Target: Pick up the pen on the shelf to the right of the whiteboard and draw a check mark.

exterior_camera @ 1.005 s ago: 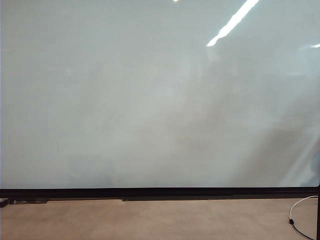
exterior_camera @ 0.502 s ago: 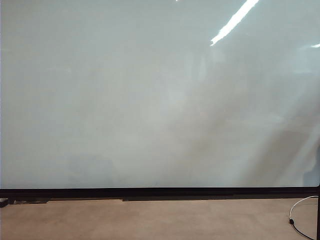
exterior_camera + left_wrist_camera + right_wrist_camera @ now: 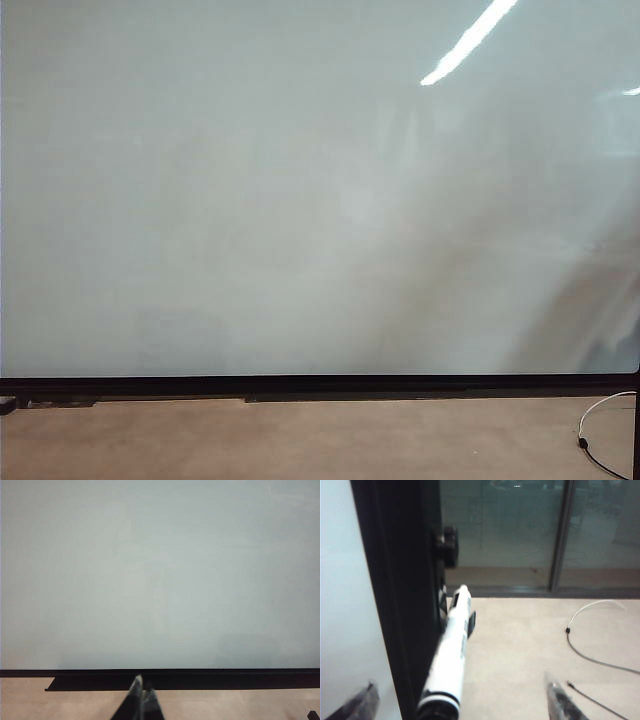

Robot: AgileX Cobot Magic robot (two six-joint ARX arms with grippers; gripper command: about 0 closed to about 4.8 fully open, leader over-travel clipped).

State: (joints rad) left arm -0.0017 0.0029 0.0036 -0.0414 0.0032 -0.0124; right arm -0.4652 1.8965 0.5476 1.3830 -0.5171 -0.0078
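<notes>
Right gripper (image 3: 460, 700): jaws spread wide, nothing held, one fingertip (image 3: 360, 702) over the whiteboard (image 3: 345, 580) side and the other over the floor side. Pen (image 3: 451, 655) lying between the two fingers, white barrel with a black end nearest the gripper, pointing away from it; not clasped, no contact visible. Just beside the pen, toward the board, the black frame edge (image 3: 400, 590) of the board, with a small black fitting (image 3: 449, 545) further out. Beyond the pen, beige floor (image 3: 520, 640) with a pale cable (image 3: 590, 630) (loose, curving), then a glass wall (image 3: 505, 525).

Left gripper (image 3: 141, 700): fingertips pressed together, closed on nothing, facing the whiteboard (image 3: 160, 570) with its black lower edge (image 3: 200, 672) and a black ledge (image 3: 150, 682) just ahead.

Exterior view: neither gripper visible; whiteboard (image 3: 300, 200) smudged, bearing light reflections, no drawn line discernible.
</notes>
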